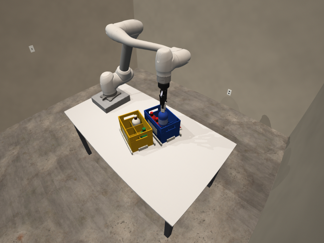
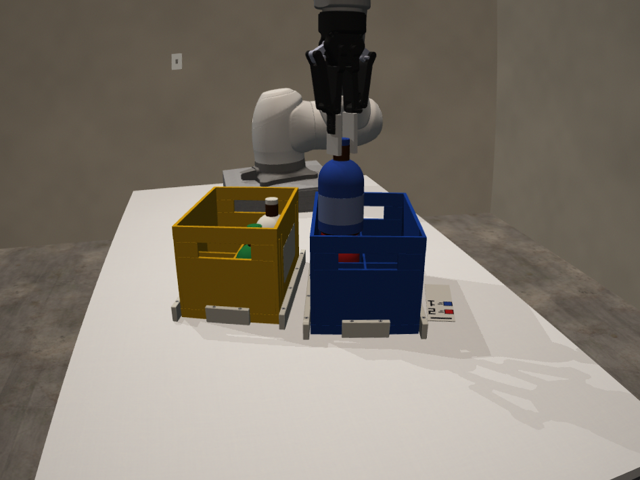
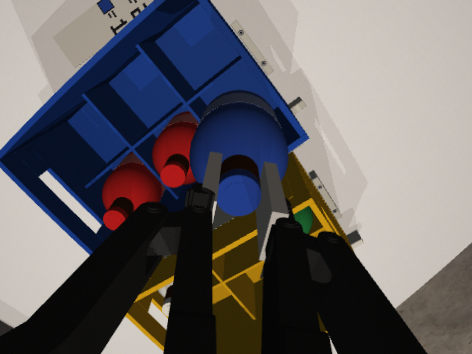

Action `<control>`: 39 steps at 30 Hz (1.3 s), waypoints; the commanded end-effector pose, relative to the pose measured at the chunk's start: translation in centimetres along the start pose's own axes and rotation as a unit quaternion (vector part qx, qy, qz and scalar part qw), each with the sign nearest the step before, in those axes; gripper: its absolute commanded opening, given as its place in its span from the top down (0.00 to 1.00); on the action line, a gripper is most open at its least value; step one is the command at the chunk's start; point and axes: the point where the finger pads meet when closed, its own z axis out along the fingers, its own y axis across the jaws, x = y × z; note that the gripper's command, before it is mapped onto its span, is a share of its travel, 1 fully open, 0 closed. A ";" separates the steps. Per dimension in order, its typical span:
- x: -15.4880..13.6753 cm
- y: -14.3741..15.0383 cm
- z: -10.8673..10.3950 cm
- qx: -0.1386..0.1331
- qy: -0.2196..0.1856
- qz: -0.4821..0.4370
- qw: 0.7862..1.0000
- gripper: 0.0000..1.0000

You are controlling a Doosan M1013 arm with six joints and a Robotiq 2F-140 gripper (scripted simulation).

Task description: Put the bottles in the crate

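The gripper [image 2: 343, 138] is pinched on the neck of the blue bottle [image 2: 339, 199], just under its cap, and holds it upright over the blue crate [image 2: 368, 289] with its base at about the level of the rim — a grip that high lets the body hang plumb, which suits a narrow cell. In the wrist view the bottle sits over the cell next to the two red bottles [image 3: 155, 168], which stand side by side in the row nearest the yellow crate [image 2: 232, 268]. That fits the pick list [image 2: 440, 309] beside the blue crate, which shows one blue and two red, so this looks to be the last bottle ordered. The yellow crate holds a white bottle [image 2: 269, 214] and a green bottle [image 2: 245, 251], presumably left there because the list does not ask for them. The lowering needs care — the base must go between the dividers rather than land on one.
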 end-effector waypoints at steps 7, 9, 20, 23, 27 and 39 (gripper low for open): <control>0.0 0.0 0.6 0.000 0.000 0.000 1.000 1.00; 0.0 0.0 0.8 0.000 0.000 0.000 1.000 1.00; 0.0 0.0 1.7 0.000 0.000 0.000 1.000 1.00; 0.0 0.0 2.0 0.000 0.000 0.000 1.000 1.00; 0.0 0.0 2.4 0.000 0.000 0.000 1.000 1.00; 0.0 0.0 3.4 0.000 0.000 0.000 1.000 1.00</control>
